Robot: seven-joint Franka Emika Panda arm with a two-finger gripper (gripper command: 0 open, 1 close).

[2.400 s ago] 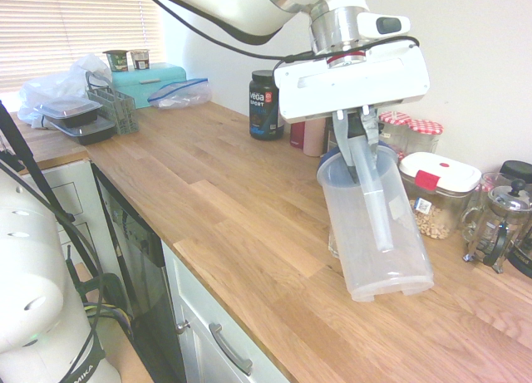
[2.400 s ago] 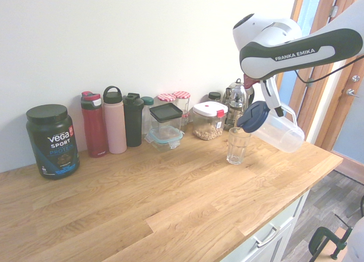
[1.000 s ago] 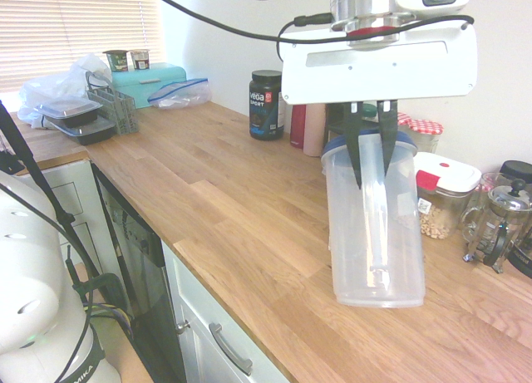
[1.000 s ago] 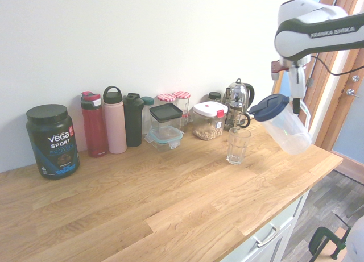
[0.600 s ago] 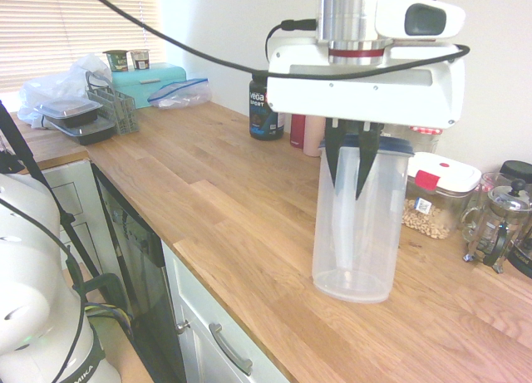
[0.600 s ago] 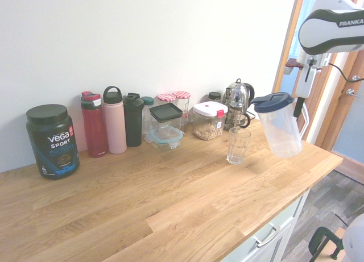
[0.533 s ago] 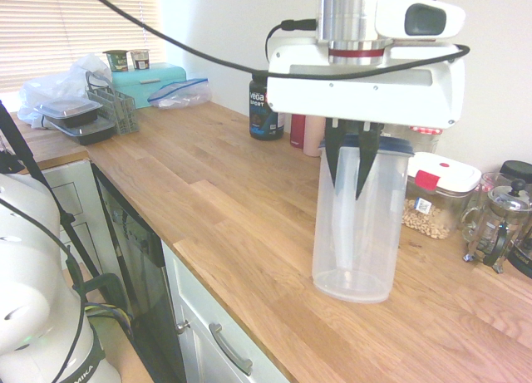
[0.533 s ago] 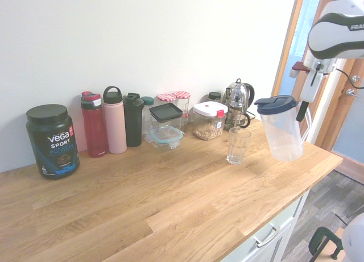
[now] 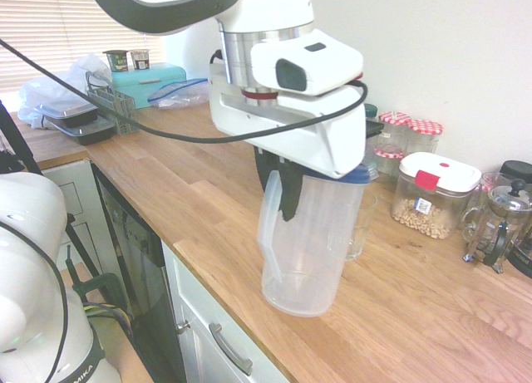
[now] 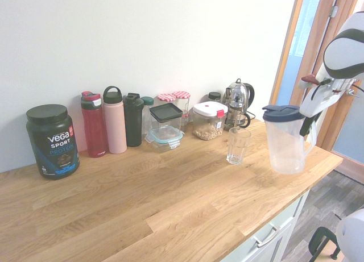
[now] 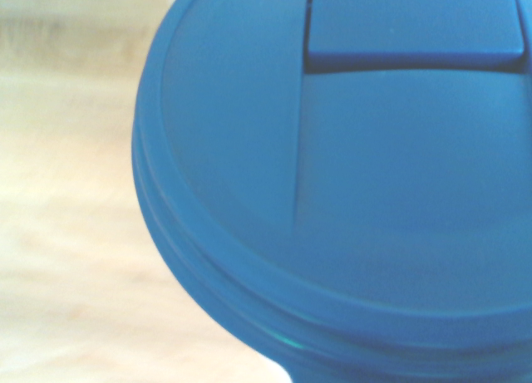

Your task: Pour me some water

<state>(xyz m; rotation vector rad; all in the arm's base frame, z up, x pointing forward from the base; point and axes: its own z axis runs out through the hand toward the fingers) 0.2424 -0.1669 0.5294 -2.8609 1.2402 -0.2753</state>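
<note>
A clear plastic pitcher (image 9: pixel 312 250) with a blue lid stands upright near the counter's front edge, its base at or just above the wood. It looks empty. My gripper (image 9: pixel 281 193) comes down from above and is shut on the pitcher's handle; in the second exterior view the gripper (image 10: pixel 310 123) holds the handle on the side of the pitcher (image 10: pixel 281 148) away from the glass. The drinking glass (image 10: pixel 238 145) stands apart beside the pitcher, and I cannot make out water in it. From the first exterior view the glass (image 9: pixel 360 229) is partly hidden behind the pitcher. The blue lid (image 11: pixel 374 192) fills the wrist view.
Along the wall stand a black protein tub (image 10: pixel 51 141), three bottles (image 10: pixel 114 121), a dark-lidded container (image 10: pixel 165 125), a white-lidded jar (image 10: pixel 208 121) and a French press (image 10: pixel 237 103). A dish rack and bags (image 9: pixel 75 100) sit at the far end. The counter's corner (image 10: pixel 335 159) is close to the pitcher.
The pitcher has swung from tilted back to upright, moved away from the glass toward the counter's corner and come down. The gripper has turned with it, still holding the handle.
</note>
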